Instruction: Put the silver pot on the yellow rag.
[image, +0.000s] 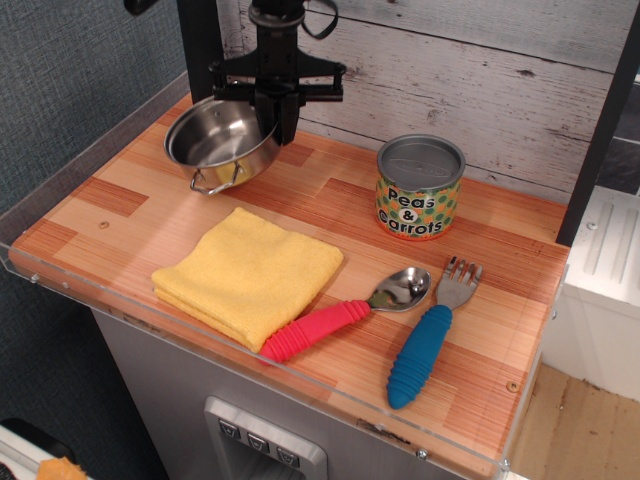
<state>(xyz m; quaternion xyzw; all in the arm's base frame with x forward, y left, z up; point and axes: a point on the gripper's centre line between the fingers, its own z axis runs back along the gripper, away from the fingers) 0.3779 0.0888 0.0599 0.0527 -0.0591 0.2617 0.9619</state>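
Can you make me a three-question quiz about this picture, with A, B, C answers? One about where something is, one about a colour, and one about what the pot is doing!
1. Where is the Peas & Carrots can?
A. On the yellow rag
B. On the table near the back wall
C. Inside the silver pot

2. What colour is the fork's handle?
A. Blue
B. Red
C. Green

3. What is the silver pot doing?
A. Lying upside down
B. Sitting on the rag
C. Held tilted by the pincer

Answers: B, the can stands on wood by the planks. A, the fork has a blue grip. C, the pincer grips its rim and the yellow rag is bare.
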